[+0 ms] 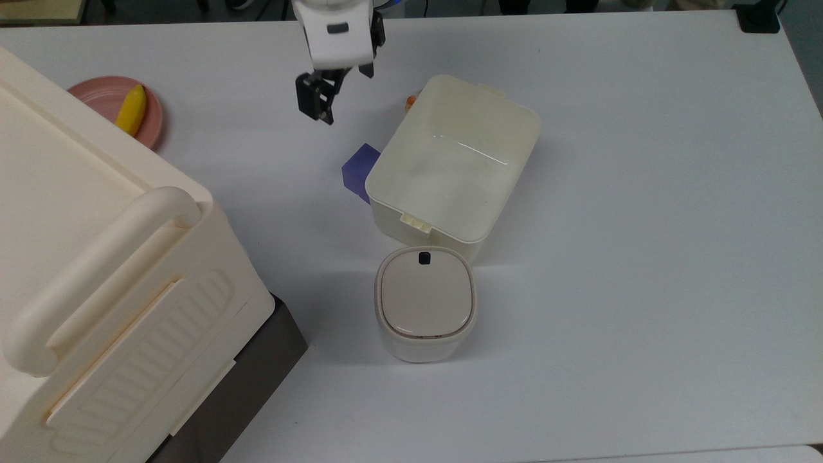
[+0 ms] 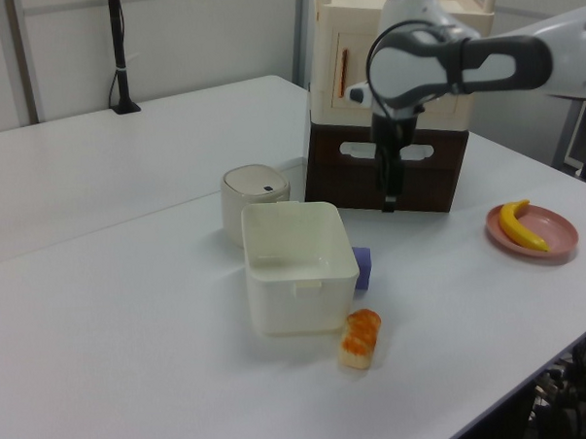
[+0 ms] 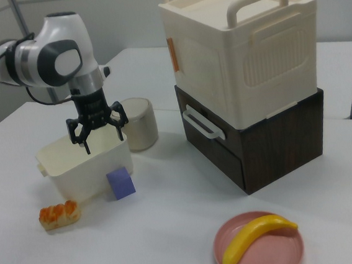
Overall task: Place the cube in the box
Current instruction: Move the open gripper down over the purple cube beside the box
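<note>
The purple cube [image 1: 357, 168] sits on the white table, touching the side of the open cream box [image 1: 453, 161] that faces the top view's left. The box holds nothing. My gripper [image 1: 341, 88] hangs open above the table, up and to the left of the cube in the top view, apart from both. In the right view the gripper [image 3: 103, 138] spreads its black fingers [image 3: 82, 143] in front of the box [image 3: 86, 167], above the cube [image 3: 120, 183]. The left view has the gripper [image 2: 390, 194] edge-on, behind the cube [image 2: 363, 267] and box [image 2: 297, 263].
A small lidded bin [image 1: 424, 302] stands against the box. An orange sushi piece [image 2: 360, 338] lies by the box's corner. A pink plate [image 1: 96, 96] with a banana [image 1: 130, 109] sits at the top view's upper left. A large cream case on a dark drawer [image 3: 246, 81] fills that side.
</note>
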